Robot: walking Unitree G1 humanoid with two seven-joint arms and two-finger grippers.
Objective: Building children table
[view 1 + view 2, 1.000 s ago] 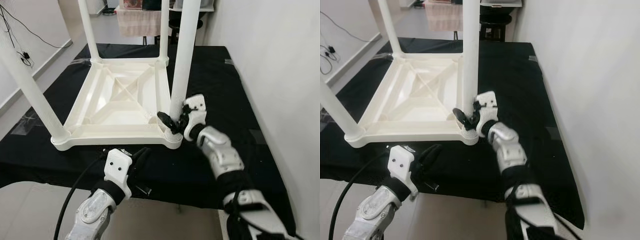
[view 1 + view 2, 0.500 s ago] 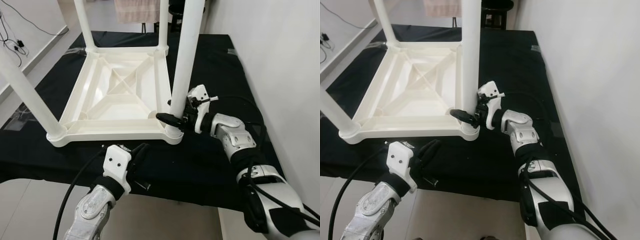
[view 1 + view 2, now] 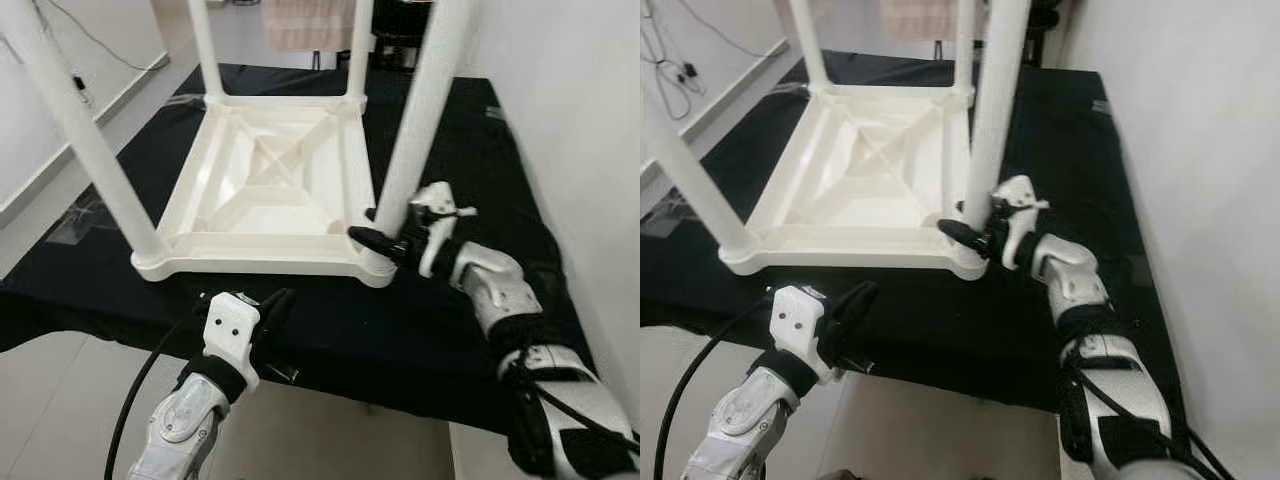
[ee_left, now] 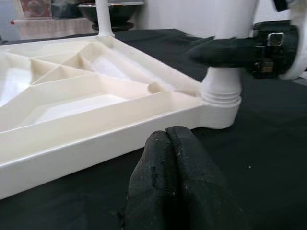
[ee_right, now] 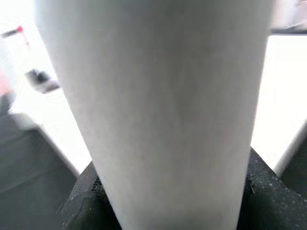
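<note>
Your right gripper point(image 3: 385, 243) pinches the near-right leg point(image 3: 420, 120) low down, just above its socket in the upturned white tabletop point(image 3: 270, 190), which lies on the black worktop point(image 3: 440, 330). If you twist or push off-axis, I judge the leg could bind or lever the tabletop across the cloth. Your left gripper point(image 3: 275, 305), fingers pressed together, hovers near the front rim, not bracing it.
</note>
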